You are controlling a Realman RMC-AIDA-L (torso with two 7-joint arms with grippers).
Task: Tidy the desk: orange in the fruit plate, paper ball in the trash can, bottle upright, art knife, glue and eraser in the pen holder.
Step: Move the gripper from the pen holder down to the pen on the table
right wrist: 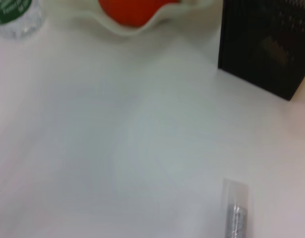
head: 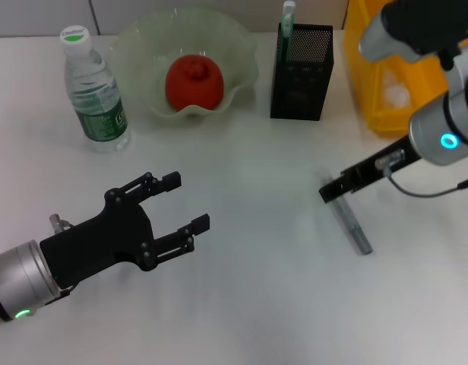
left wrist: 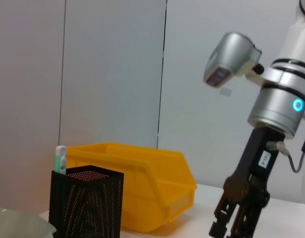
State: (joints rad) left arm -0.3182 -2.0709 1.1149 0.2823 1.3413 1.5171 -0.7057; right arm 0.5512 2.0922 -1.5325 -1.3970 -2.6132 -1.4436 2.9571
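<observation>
The grey art knife [head: 352,225] lies flat on the white desk, also low in the right wrist view [right wrist: 236,212]. My right gripper [head: 330,191] hangs just over the knife's far end, fingers wide apart and holding nothing; the left wrist view shows it [left wrist: 230,229] from the side. At the front left, my left gripper [head: 184,204] hovers open and empty. The orange [head: 194,82] sits in the glass fruit plate [head: 241,53]. The bottle [head: 93,87] stands upright. A green and white glue stick [head: 287,19] pokes out of the black mesh pen holder [head: 302,72]. The eraser is out of view.
The yellow trash can [head: 378,106] stands at the back right beside the pen holder, with a white paper ball [head: 396,93] inside. Bare desk lies between the two grippers and along the front edge.
</observation>
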